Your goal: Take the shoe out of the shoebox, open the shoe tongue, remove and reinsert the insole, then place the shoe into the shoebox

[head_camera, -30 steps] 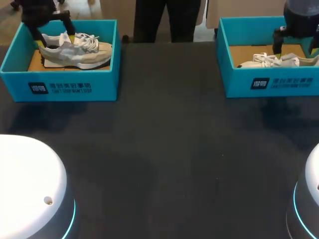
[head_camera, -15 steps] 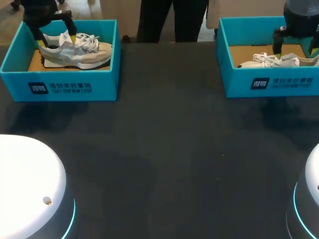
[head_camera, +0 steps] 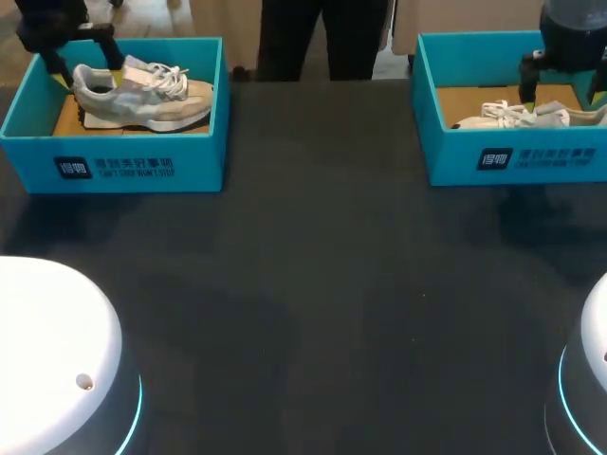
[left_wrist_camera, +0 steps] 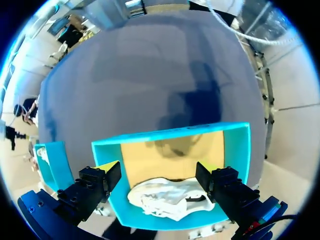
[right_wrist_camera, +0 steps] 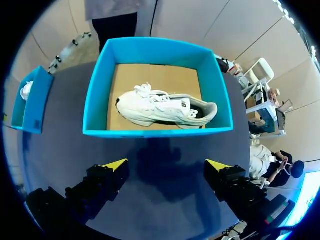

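Shoeboxes on the table (head_camera: 322,284), at its far corners.
Left shoe (head_camera: 152,100) lies in left shoebox (head_camera: 201,152); right shoe (head_camera: 517,117) lies in right shoebox (head_camera: 555,161); boxes well apart.

Head: high behind table (head_camera: 313,284). Left wrist: over left shoebox (left_wrist_camera: 236,150). Right: right shoebox (right_wrist_camera: 150,132).

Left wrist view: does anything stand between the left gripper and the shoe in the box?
Nothing visible does. The left gripper is open above the shoebox, and the shoe lies uncovered on the box floor, with no lid or other object over it.
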`<state>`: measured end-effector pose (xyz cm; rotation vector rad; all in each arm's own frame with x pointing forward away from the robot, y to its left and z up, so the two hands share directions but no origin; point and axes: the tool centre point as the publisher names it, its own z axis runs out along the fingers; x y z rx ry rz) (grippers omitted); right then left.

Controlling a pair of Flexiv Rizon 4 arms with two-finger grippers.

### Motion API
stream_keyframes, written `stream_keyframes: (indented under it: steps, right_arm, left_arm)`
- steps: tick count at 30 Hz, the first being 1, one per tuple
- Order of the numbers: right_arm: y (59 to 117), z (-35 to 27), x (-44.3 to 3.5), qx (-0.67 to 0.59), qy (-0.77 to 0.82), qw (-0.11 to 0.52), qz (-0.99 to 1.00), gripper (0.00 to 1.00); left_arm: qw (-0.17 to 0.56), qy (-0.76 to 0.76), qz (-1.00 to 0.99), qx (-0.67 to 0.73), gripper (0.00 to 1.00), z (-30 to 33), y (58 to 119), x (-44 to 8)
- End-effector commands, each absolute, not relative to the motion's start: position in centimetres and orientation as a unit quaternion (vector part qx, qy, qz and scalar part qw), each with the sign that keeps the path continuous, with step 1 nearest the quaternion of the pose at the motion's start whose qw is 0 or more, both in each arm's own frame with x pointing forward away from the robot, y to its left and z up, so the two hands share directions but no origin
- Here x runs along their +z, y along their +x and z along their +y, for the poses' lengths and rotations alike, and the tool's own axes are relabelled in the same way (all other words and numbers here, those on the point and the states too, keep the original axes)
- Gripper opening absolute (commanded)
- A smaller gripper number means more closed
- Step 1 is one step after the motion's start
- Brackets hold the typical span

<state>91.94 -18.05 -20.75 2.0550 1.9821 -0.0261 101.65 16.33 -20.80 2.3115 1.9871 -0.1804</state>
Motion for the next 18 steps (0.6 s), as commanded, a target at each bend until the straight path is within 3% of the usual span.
stream_keyframes:
  steps: [1,18]
  right_arm:
    - [91.9,-18.1,-20.8,-0.009,0.712,0.143,0.687,1.0]
    - [91.9,-18.1,-20.8,-0.009,0.712,0.143,0.687,1.0]
  left_arm:
    - [0.033,0.765,0.639,-0.072,1.0,17.1,103.3,-21.1]
    - [-0.011,0.757,0.653,0.018,1.0,23.6,111.8,-24.2]
